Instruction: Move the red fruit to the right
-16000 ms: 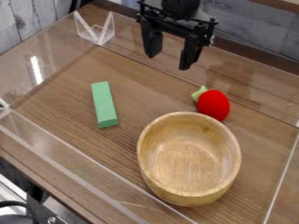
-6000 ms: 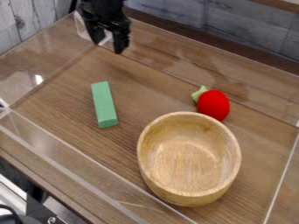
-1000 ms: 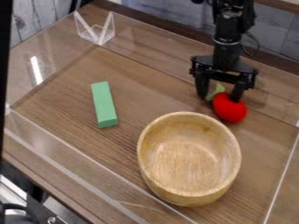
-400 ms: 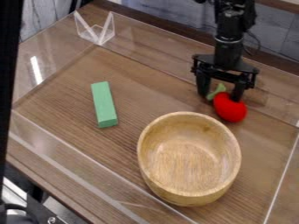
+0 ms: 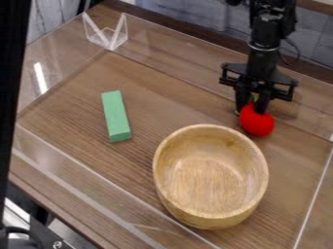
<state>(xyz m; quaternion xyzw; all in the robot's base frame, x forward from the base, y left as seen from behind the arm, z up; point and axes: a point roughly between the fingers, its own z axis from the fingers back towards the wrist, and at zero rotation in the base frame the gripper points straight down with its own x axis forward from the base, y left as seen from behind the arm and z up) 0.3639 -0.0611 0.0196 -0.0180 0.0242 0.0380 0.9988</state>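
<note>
Red fruit [image 5: 258,123]: lay on the wooden surface [image 5: 169,92] beside the bowl [image 5: 211,175], toward the right. Small, matte, round; judged light, hard and slippery, best pinched across its widest middle. Claw [image 5: 256,103]: directly over it, fingers narrowed; a grasp could not be confirmed.

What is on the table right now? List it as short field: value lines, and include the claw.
red fruit: on the tabletop, just beyond the bowl's far right rim, directly under the claw
claw: pointing down, fingers narrowed at the top of the fruit; a firm grip cannot be confirmed
wooden bowl: upright, nothing inside, nearest the camera
green block: lying flat, left of the bowl, apart from it
table: wood-grain surface ringed by clear walls
task state: fruit not lifted yet
</note>
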